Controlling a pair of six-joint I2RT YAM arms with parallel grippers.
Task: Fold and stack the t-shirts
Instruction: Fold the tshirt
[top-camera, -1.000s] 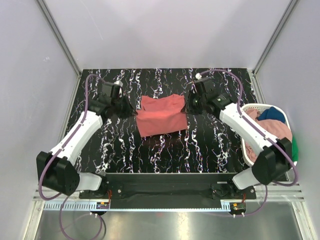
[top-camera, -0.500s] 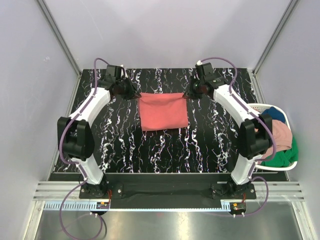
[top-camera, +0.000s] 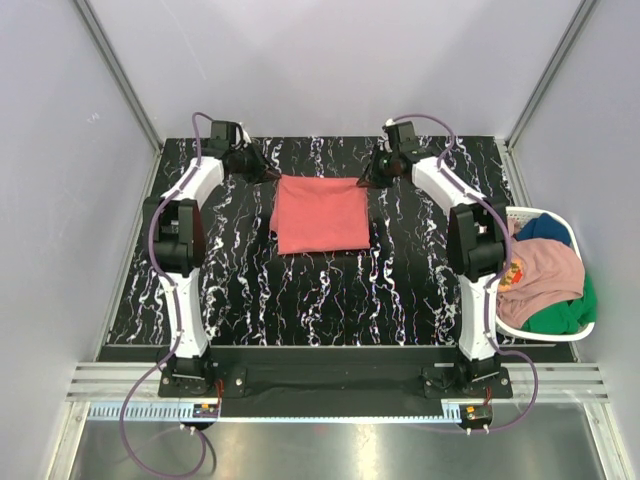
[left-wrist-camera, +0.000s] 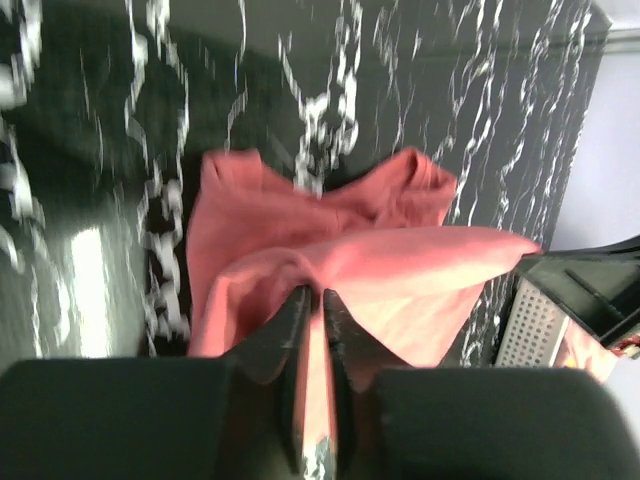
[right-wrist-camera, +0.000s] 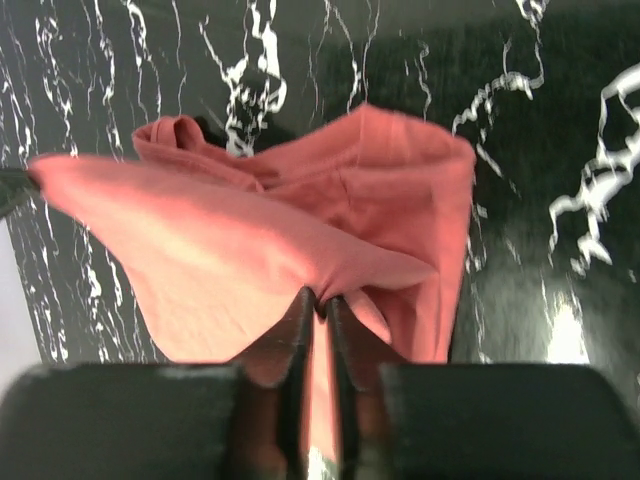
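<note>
The coral-red t-shirt (top-camera: 320, 214) lies folded into a rough square at the far middle of the black marbled table. My left gripper (top-camera: 272, 176) is shut on its far left corner, and my right gripper (top-camera: 366, 182) is shut on its far right corner. In the left wrist view the left gripper (left-wrist-camera: 312, 292) pinches a raised fold of red cloth (left-wrist-camera: 400, 260). In the right wrist view the right gripper (right-wrist-camera: 320, 296) pinches the red cloth (right-wrist-camera: 220, 250) the same way. The dusty pink t-shirt (top-camera: 545, 268), the dark blue t-shirt (top-camera: 545, 229) and the green t-shirt (top-camera: 560, 316) are heaped in the basket.
The white plastic laundry basket (top-camera: 520, 214) stands at the table's right edge, by the right arm. Both arms reach far out to the table's back part. White walls and metal posts close the table at the back and sides.
Both grippers have moved toward the far edge of the table with the red shirt's corners, drawing the cloth out flatter and squarer. Both arms are now stretched out long.
</note>
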